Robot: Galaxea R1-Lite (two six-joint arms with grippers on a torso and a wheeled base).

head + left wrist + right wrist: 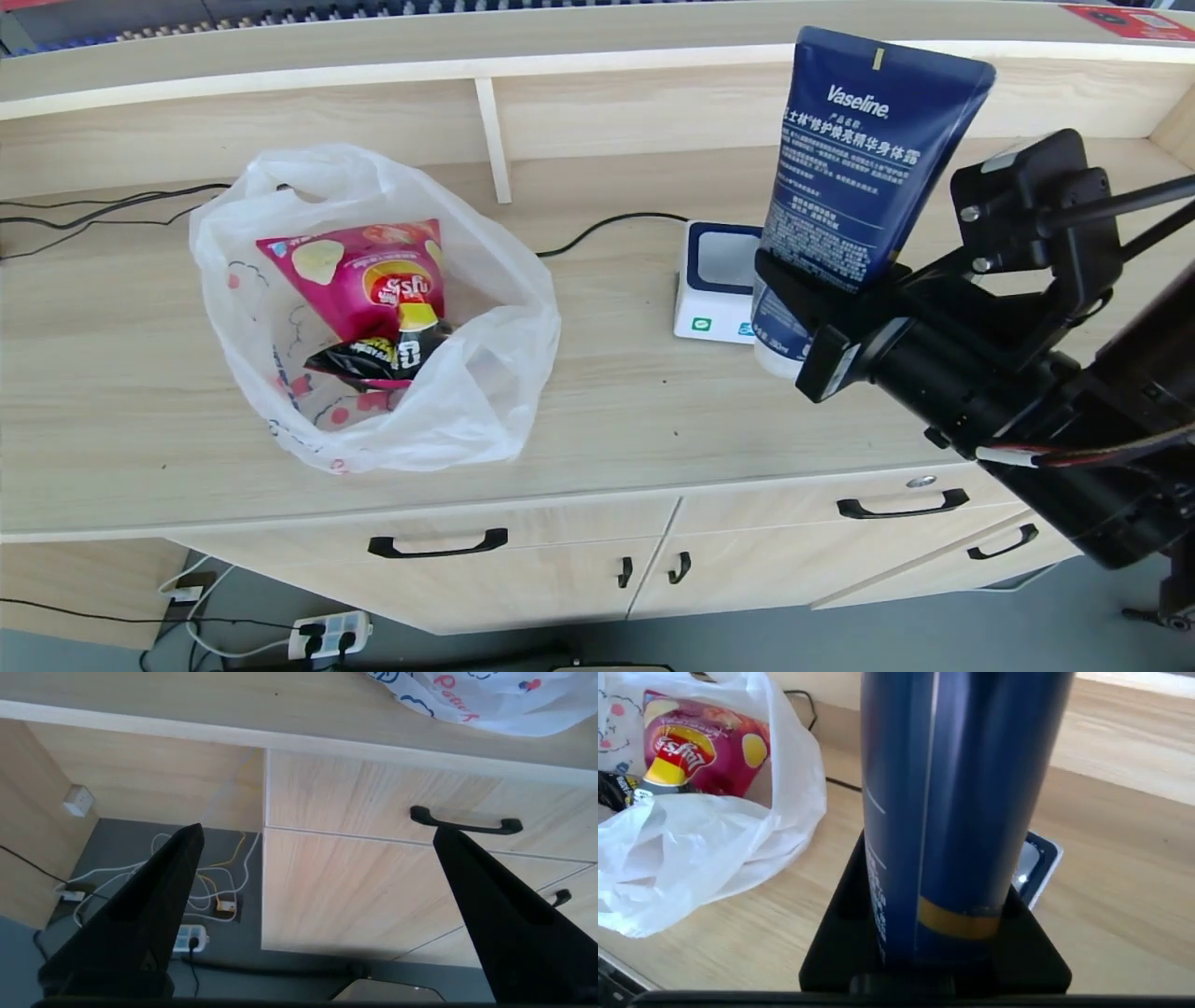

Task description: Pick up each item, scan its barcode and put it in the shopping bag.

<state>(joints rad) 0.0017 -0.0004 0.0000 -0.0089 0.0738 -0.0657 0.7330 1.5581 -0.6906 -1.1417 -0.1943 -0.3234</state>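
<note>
The right jaws clamp the lower end of an upright tube (868, 159); the left jaws gape wide, held low.

White lettering, a large word over small characters, covers the blue tube (868, 159). A logo marks the pink snack bag (373, 280); coloured letters dot the shopping bag (495, 392); 2 icons front the scanner (714, 294).

The head view looks down on the shopping bag (485, 373) from high up. The right wrist view sees it from nearby; the left faces drawers (374, 789) below it.
</note>
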